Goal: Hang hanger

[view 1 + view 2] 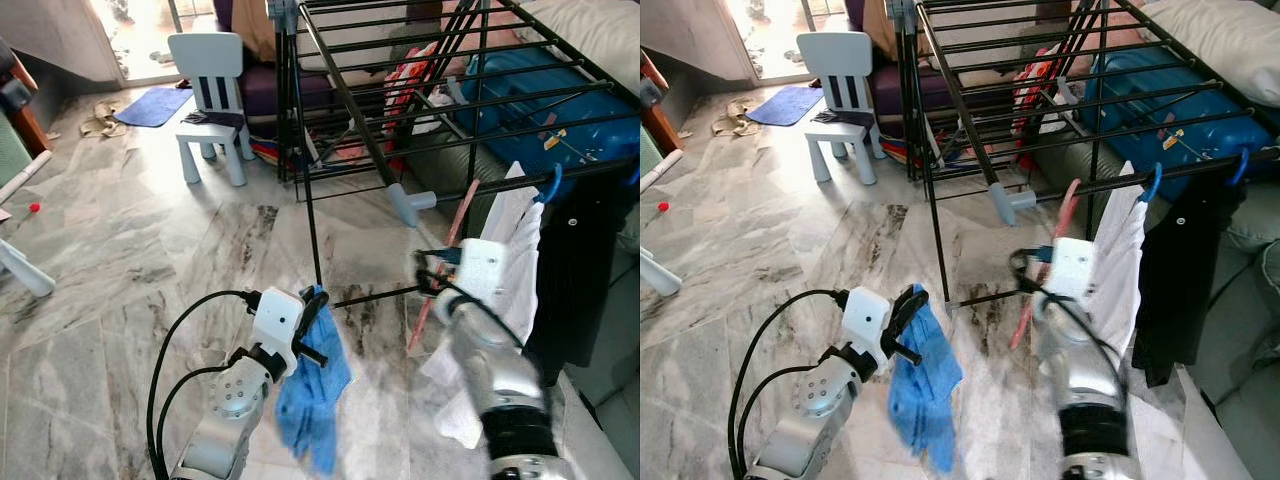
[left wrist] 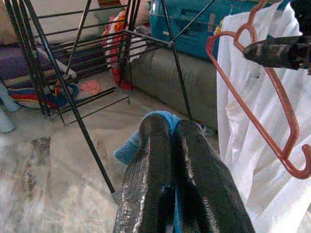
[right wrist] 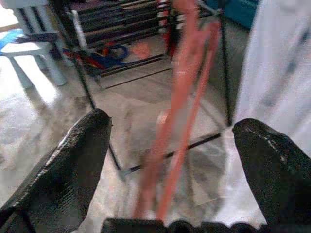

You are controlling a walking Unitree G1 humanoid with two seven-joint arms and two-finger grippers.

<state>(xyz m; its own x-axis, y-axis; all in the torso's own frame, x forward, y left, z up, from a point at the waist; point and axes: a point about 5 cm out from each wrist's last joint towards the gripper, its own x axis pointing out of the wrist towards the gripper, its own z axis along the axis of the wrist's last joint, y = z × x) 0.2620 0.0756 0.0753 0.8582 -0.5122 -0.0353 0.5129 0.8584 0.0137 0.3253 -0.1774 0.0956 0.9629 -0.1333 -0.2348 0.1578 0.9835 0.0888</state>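
Right end effector [image 3: 175, 145] raised, fingers spread — red hanger [image 3: 182, 107] between.

No legible txt, labels, brands or nos. anywhere in the frames, incl. upper right & centre areas.

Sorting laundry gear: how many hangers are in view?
3: red hanger by right gripper; blue hanger in white shirt; second blue hanger in black garment. More may be hidden.
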